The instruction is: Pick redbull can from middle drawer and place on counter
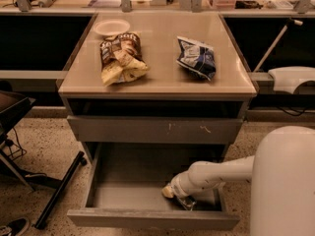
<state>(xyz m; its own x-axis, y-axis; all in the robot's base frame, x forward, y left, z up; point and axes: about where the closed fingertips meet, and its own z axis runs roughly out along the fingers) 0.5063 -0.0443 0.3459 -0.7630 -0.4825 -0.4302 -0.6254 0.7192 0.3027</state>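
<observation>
Black stand legs point(59, 191): seen on the speckled floor, left of the cabinet.
Paper plate point(111, 27): set at the far left corner of the counter point(162, 77).
Brown snack bag point(121, 56): laid on the left half of the counter, just beside the plate, with its torn yellow end turned toward the near edge.
Dark-blue snack bag point(197, 58): laid crumpled on the right half of the counter, well apart from the brown bag and near the right edge.
Scratched drawer front point(157, 130): shut, just under the near edge of the counter.
Middle drawer point(123, 195): pulled out below the scratched front, so that its grey floor is exposed.
Gripper point(170, 191): placed inside the middle drawer, near its front wall, with its tip turned leftward, close to the floor.
Gripper's hold: cannot be told from this view.
Redbull can point(186, 202): not made out clearly; only a small shiny shape is seen just under the gripper, on the drawer floor by the front wall.
White arm point(221, 171): stretched into the drawer from the right.
Robot body point(285, 181): seen at the right, beside the cabinet.
</observation>
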